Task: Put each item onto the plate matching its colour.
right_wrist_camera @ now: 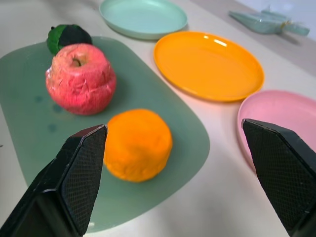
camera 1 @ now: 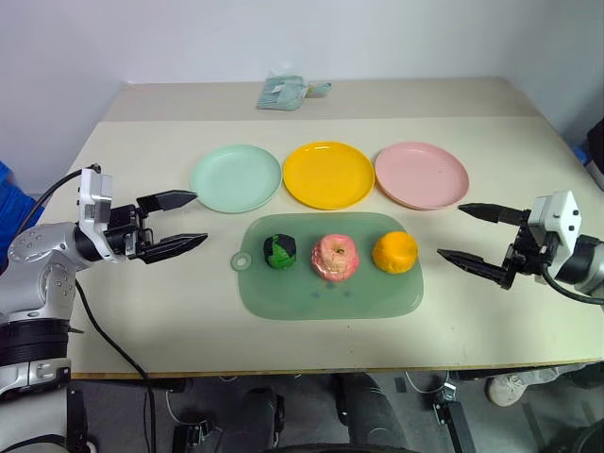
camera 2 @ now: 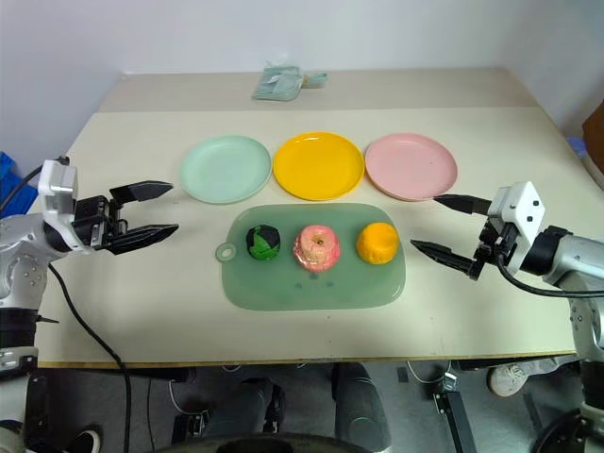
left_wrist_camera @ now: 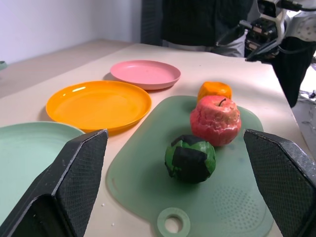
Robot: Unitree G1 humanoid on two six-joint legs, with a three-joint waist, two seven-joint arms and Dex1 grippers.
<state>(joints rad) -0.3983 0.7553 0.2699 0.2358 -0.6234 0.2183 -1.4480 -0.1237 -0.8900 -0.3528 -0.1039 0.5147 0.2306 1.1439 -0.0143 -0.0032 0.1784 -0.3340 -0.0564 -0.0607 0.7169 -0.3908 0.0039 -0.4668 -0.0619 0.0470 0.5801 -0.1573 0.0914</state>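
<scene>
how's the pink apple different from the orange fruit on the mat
The pink apple is pink with a wrinkled skin and a stem dimple on top; the orange fruit is plain orange and smoother. The apple lies in the middle of the green mat, the orange fruit nearer the right gripper. Both are roundish, similar in size, and not yet on a plate.

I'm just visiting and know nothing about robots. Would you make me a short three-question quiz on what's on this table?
1. True or false: the orange fruit already sits on the yellow plate.
2. Which fruit lies in the middle of the green mat? A green-and-black, B pink apple, C orange.
3. Fill in: both the left gripper and right gripper are ____.

Key: 1 false; 2 B; 3 open.
</scene>
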